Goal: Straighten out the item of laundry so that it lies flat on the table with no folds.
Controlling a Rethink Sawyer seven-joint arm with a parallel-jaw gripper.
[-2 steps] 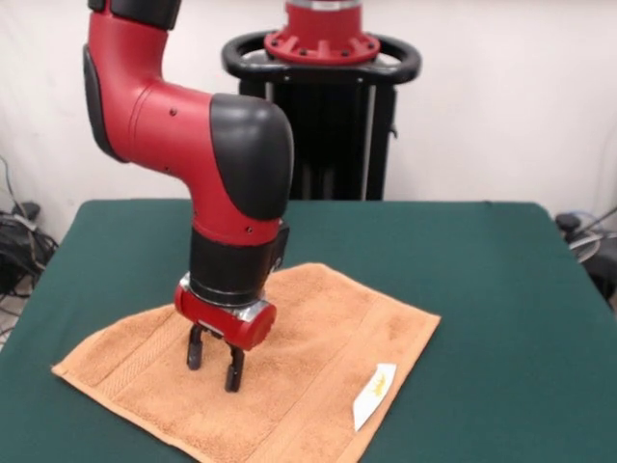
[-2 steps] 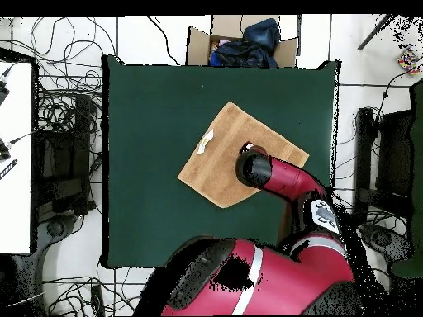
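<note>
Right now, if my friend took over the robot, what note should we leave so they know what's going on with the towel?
Gripper: open, fingers pointing down, at or just above the towel, holding nothing.
Towel: spread on the green table, turned at an angle to its edges, white tag at the edge nearest the front camera.
Done: the towel looks mostly flat, but its far corner, on the robot's side, is still folded under.
Left: the arm hides part of the towel in both views, so lift the arm clear and check underneath for any wrinkle.
</note>
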